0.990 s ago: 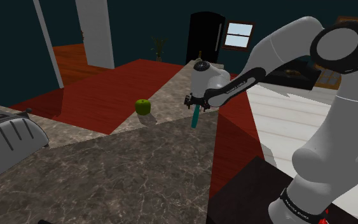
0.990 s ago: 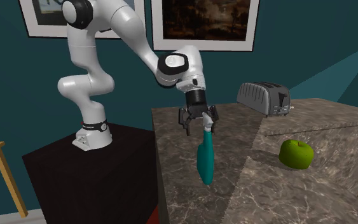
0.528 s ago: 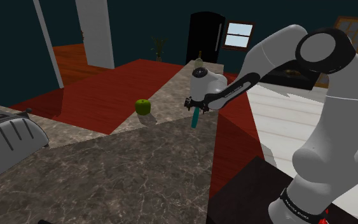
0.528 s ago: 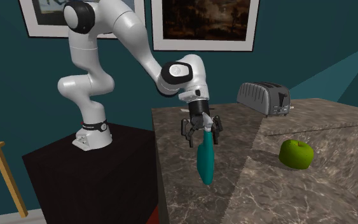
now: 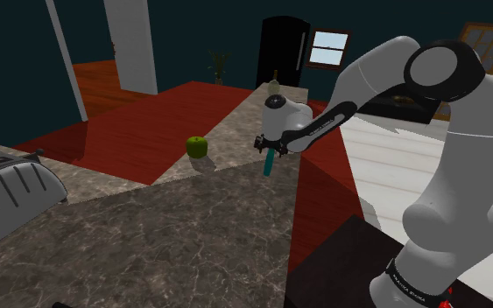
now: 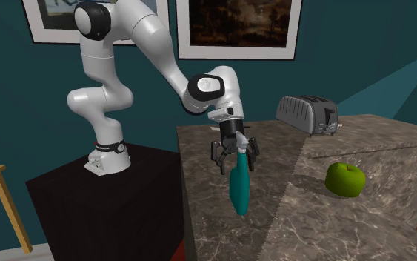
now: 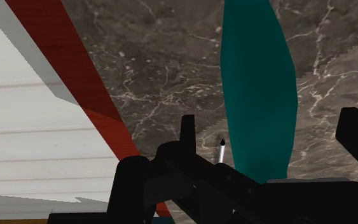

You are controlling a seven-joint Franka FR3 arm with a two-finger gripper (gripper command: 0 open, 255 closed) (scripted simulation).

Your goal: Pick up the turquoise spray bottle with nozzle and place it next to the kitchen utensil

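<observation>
Black gripper (image 6: 235,154) over the top of the teal spray bottle (image 6: 238,190), fingers spread wide either side of it, not touching, nozzle showing in front of the hand, bottle on the marble counter (image 6: 332,222) near its stand-side edge, green apple (image 6: 345,179) well apart, toaster (image 5: 12,188) cut off at the shoulder view's left edge.

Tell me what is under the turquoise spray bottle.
Veined stone-patterned countertop lies under the spray bottle, showing on both sides of it in the wrist view. The patch directly beneath its base is covered by the bottle's own body.
</observation>
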